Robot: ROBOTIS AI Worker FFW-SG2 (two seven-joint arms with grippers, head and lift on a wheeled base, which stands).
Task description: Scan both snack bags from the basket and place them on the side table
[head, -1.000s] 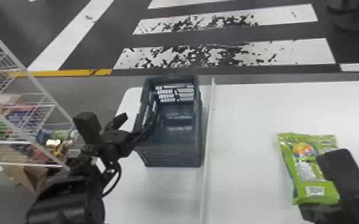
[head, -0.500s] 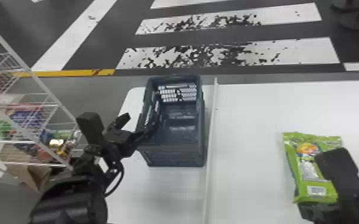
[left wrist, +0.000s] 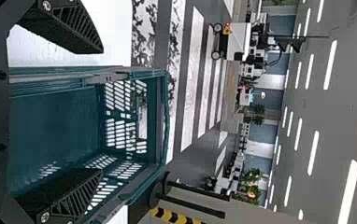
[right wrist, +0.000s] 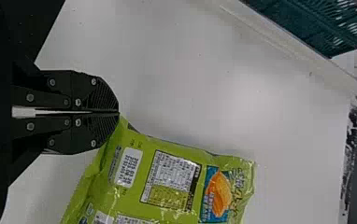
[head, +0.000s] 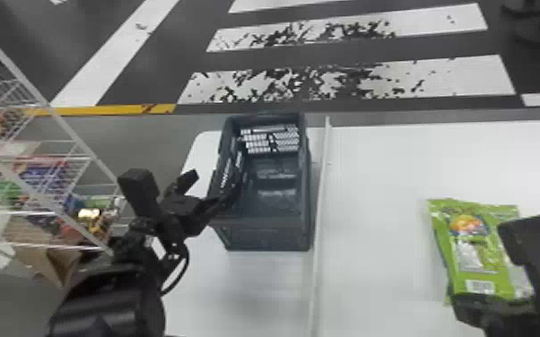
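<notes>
1 snack bag (right wrist: pixel 172 158) seems pinched by the right gripper (right wrist: pixel 118 112) and is best settled flat beneath it before release. The left gripper (left wrist: pixel 102 111) is spread at the basket (head: pixel 264 235).

One basket (head: pixel 262 234); one green snack bag (head: pixel 475 255) showing; one wire rack (head: pixel 71 132).

A glossy green snack bag (head: pixel 475 251) is lying, slightly creased, on the white tabletop (head: pixel 372 179), showing an orange picture and a pale barcode label. The dark blue-green basket (head: pixel 264 233), slotted and open-topped, is standing upright well apart from it.
</notes>
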